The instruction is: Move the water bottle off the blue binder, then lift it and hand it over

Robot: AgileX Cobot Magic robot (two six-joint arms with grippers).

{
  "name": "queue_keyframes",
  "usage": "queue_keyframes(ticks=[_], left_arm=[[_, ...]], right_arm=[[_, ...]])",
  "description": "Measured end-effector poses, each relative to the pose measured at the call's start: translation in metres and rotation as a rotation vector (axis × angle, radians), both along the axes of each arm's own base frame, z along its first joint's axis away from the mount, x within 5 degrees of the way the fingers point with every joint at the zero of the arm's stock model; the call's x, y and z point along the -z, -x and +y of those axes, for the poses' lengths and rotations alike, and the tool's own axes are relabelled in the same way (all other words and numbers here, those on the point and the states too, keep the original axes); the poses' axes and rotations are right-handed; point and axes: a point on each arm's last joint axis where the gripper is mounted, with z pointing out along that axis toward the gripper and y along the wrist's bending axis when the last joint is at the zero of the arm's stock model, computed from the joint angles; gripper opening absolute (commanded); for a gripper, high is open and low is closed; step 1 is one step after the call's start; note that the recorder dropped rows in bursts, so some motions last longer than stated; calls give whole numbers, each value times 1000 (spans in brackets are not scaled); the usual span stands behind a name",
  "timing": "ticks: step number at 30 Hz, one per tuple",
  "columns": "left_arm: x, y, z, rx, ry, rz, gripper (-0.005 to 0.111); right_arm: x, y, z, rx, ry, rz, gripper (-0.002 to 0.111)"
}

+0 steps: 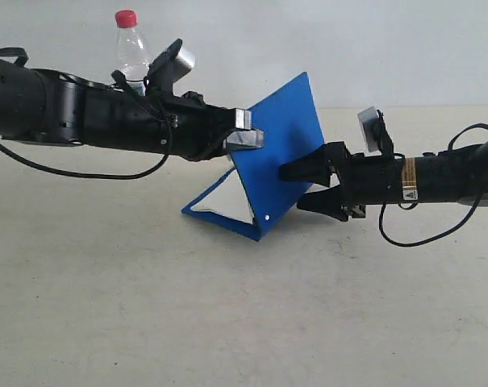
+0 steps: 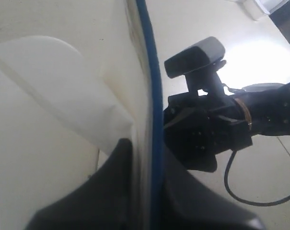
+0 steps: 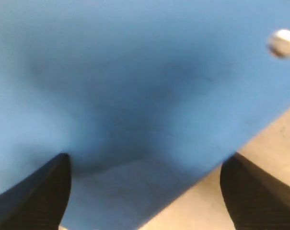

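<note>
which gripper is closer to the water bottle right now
Left. The left gripper grips the raised cover of the blue binder, with the water bottle standing behind its arm. The right gripper is open on the binder's far side.

The water bottle (image 1: 131,47) shows its cap, shoulders and much of its body; the left arm (image 1: 66,109) hides the rest. In the right wrist view the blue binder (image 3: 135,72) is a soft blur running off the frame, its rivet (image 3: 282,42) smeared. The left end effector (image 2: 149,196) is dark, unfocused and cut by the picture's edge.
</note>
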Motion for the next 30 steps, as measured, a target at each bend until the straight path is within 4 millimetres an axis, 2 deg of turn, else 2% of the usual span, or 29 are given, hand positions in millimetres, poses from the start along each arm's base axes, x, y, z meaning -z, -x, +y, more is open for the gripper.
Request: queue_keyframes(ticks=[9,16,23,30], left_arm=[[40,-1,-4,3,-1,182,4],[39,2,-2,71,93,244,4],[28,2,-3,86,172,217,4],[-12,8,0,99,185,123,4]], right_arm=[[7,-1,-1,19,66,23,75],[4,1,0,-6,38,29,75],[-19,0,-4,1,31,-20,75],[-40,1,-2,-12,-41,-61,75]])
